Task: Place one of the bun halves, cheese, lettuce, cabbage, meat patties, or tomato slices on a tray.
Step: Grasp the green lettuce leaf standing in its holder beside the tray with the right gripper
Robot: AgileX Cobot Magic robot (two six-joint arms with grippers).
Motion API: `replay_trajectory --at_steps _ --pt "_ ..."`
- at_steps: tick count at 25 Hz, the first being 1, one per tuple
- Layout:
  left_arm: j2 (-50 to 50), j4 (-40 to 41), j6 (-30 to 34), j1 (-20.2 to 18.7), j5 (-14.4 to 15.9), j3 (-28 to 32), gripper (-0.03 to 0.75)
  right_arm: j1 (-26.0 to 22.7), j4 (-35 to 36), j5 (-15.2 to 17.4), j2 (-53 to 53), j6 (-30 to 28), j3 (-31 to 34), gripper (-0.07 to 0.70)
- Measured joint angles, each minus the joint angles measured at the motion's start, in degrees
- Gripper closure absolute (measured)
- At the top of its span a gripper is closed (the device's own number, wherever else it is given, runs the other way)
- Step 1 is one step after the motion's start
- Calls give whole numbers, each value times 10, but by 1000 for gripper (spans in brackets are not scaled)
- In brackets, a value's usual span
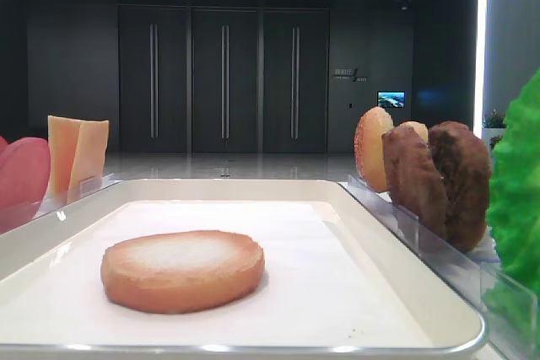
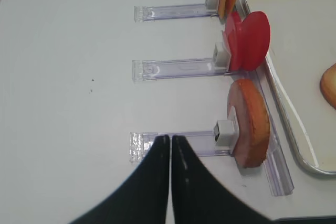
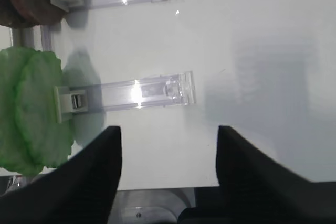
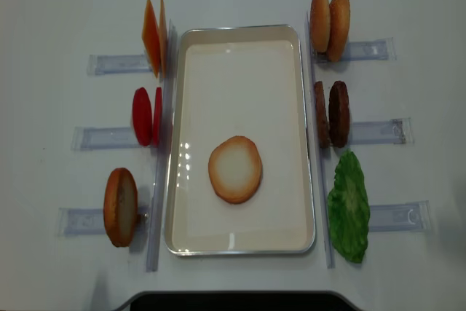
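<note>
a bun half (image 4: 234, 169) is lying flat, pale face up, on the liner of the tray (image 4: 240, 33). the right gripper (image 3: 168, 145) is hovering with jaws part open and empty beside the lettuce (image 3: 31, 111), while the left gripper (image 2: 170, 153) is sitting pinched closed, gripping nothing, near another bun half (image 2: 249, 124) standing in its holder.

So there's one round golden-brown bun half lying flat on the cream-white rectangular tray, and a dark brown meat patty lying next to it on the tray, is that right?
Not quite. The round golden-brown bun half does lie flat on the cream-white rectangular tray, but it is alone there. The dark brown meat patties stand on edge in a clear holder to the tray's right, as the realsense overhead view shows.
</note>
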Motion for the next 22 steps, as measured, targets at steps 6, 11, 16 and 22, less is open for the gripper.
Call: replay_trajectory --at_steps 6,11,16,22 --pt "0 0 0 0 0 1 722 0 21 1 36 -7 0 248" --pt "0 0 0 0 0 1 722 25 59 2 19 -11 0 248" --pt "0 0 0 0 0 1 722 126 68 2 18 46 0 248" --pt "0 0 0 0 0 1 722 275 33 -11 27 167 0 248"
